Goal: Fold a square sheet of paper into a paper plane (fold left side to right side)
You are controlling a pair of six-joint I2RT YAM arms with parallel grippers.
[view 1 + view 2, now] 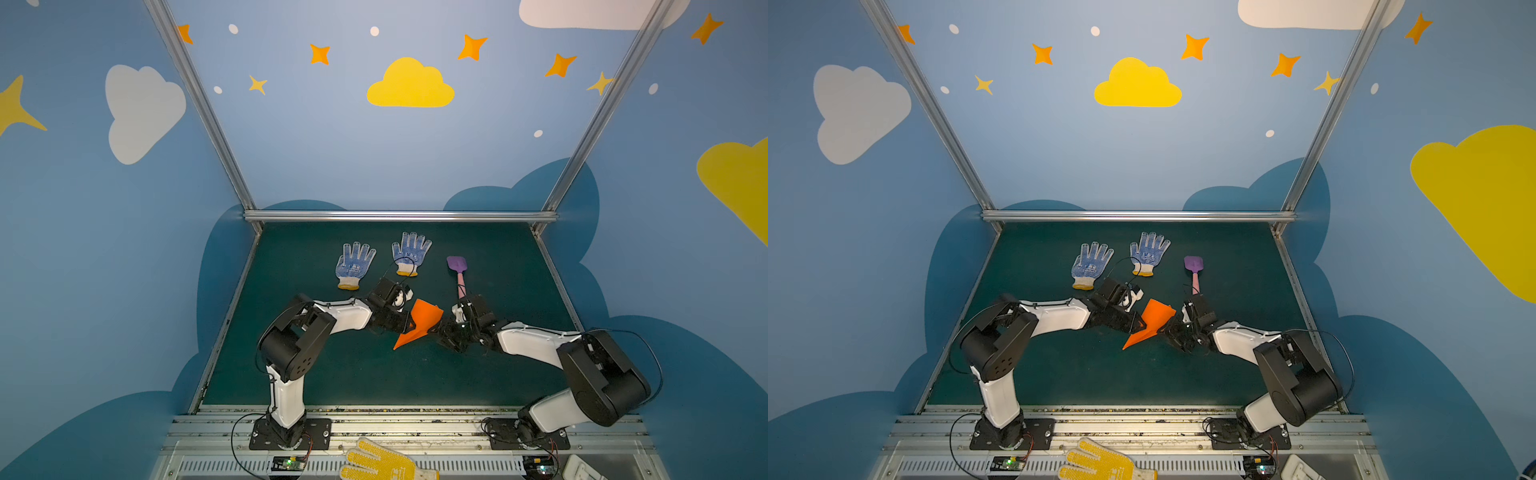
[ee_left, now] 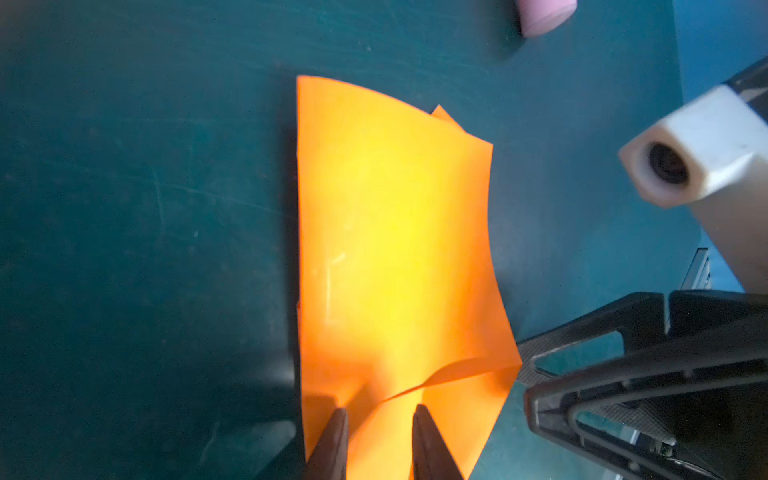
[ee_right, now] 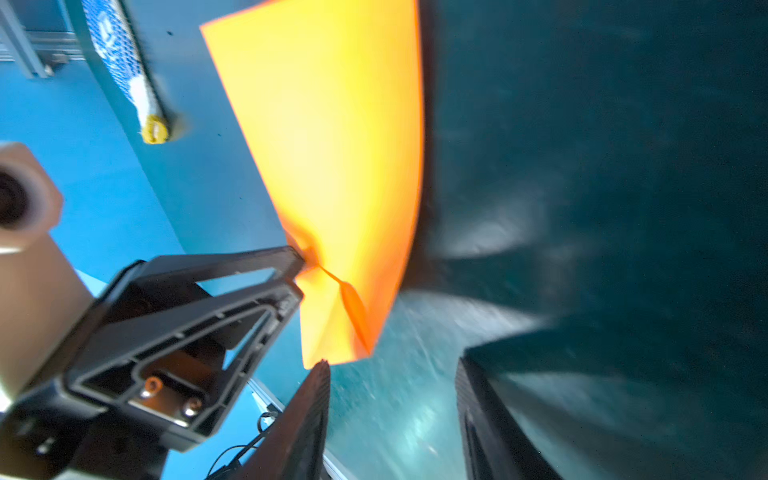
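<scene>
Paper plane [image 1: 419, 322], bright orange, lies mid-table over the green mat [image 1: 357, 374], between the two arms, its narrow point toward the front edge. The left gripper [image 3: 305, 259] pinches its creased edge. The right gripper [image 3: 395, 415] sits just beside it, jaws spread, gripping nothing.

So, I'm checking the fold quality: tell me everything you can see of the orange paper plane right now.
The paper plane is thin, smooth, bright orange paper folded into a narrow dart, its point toward the front of the green mat, its wide end seemingly lifted off it. Its layers bow and gape slightly. The left claw pinches a puckered crease on one side; the right claw stands open at the other side, not gripping.
</scene>
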